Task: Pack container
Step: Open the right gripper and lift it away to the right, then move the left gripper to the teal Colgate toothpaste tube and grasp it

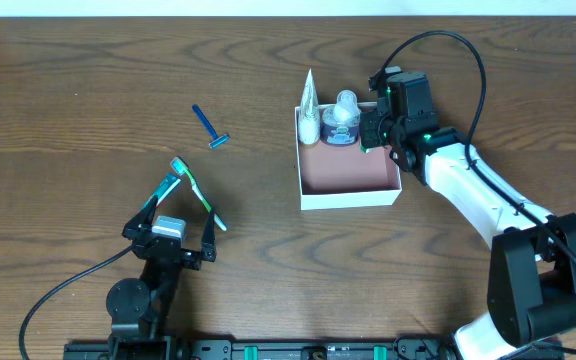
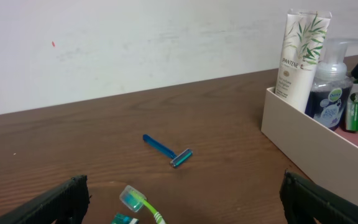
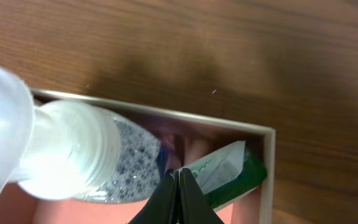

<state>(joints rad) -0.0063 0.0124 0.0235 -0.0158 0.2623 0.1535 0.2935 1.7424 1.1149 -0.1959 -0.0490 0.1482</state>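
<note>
left tool [image 2: 182, 199] spread wide | right tool [image 3: 178, 179] fingers pressed together

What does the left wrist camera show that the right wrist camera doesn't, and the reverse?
Only left wrist: the blue razor and green toothbrush on the table, the white tube standing in the container, and the left gripper open. Only right wrist: the right gripper shut, and the container's pink inside. Both: the container, pump bottle and small green tube.
</note>
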